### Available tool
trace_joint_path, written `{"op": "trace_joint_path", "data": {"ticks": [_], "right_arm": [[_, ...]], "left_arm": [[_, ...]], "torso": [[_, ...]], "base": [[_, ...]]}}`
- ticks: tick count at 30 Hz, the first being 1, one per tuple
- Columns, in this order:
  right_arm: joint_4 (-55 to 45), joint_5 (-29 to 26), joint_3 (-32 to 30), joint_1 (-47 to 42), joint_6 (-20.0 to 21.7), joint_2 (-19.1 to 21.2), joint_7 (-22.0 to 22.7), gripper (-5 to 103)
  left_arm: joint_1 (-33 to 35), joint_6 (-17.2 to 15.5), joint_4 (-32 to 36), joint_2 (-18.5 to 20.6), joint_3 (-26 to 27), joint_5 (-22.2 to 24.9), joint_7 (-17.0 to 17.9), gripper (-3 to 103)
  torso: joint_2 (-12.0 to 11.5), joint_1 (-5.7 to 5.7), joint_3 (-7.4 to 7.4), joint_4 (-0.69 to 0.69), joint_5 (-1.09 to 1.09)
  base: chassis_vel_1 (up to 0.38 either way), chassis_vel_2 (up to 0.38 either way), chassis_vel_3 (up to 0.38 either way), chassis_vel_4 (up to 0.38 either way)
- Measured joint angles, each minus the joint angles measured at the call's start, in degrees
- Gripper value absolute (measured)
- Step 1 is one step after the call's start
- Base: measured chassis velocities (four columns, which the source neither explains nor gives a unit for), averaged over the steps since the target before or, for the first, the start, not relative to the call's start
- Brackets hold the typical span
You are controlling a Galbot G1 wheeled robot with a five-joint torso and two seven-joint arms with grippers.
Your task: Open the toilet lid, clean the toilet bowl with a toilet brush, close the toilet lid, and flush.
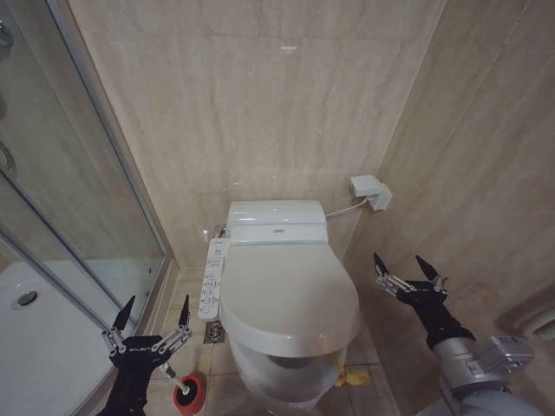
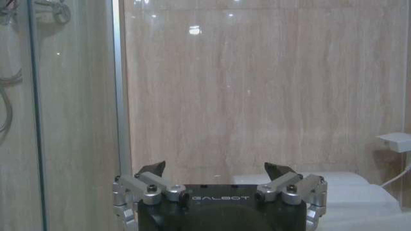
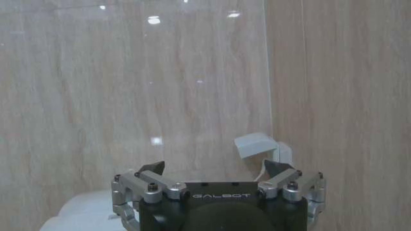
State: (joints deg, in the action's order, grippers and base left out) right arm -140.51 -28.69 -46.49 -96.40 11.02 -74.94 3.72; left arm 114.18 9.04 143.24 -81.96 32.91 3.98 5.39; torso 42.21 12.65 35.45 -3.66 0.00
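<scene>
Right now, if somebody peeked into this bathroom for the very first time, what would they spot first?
First the big white toilet in the middle, its toilet lid not fully shut, with a button panel along its side. Then the two open black claws held up either side: the left gripper by the glass shower door, the right gripper near the tiled wall. A red holder cup sits on the floor below the left gripper.

I see even, soft overhead light; small ceiling-lamp glints dot the glossy wall tiles (image 3: pixel 154 20) above my fingers. The lid (image 1: pixel 286 295) shines faintly. Both wrist views look slightly hazy.
</scene>
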Motion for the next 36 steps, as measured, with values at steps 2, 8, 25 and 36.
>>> {"op": "trace_joint_path", "data": {"ticks": [2, 8, 25, 36], "right_arm": [[-0.01, 0.06, 0.0, 0.0, -0.06, 0.06, -0.06, 100], [0.16, 0.15, 0.13, 0.47, -0.67, 0.0, -0.28, 100], [-1.14, 5.16, 1.38, -1.35, -3.48, -0.82, 0.94, 100], [-2.71, 5.56, 1.67, -2.89, -2.45, -2.01, 1.07, 100]], "left_arm": [[0.0, 0.0, 0.0, 0.0, 0.0, 0.0, 0.0, 100], [0.0, 0.0, 0.0, 0.0, 0.0, 0.0, 0.0, 100], [0.0, 0.0, 0.0, 0.0, 0.0, 0.0, 0.0, 100], [0.0, 0.0, 0.0, 0.0, 0.0, 0.0, 0.0, 100]], "torso": [[0.0, 0.0, 0.0, 0.0, 0.0], [0.0, 0.0, 0.0, 0.0, 0.0], [0.0, 0.0, 0.0, -0.02, 0.01], [0.0, 0.0, 0.0, -0.01, 0.0]], "base": [[0.0, 0.0, 0.0, 0.0], [0.0, 0.0, 0.0, 0.0], [0.0, 0.0, 0.0, 0.0], [0.0, 0.0, 0.0, 0.0]]}}
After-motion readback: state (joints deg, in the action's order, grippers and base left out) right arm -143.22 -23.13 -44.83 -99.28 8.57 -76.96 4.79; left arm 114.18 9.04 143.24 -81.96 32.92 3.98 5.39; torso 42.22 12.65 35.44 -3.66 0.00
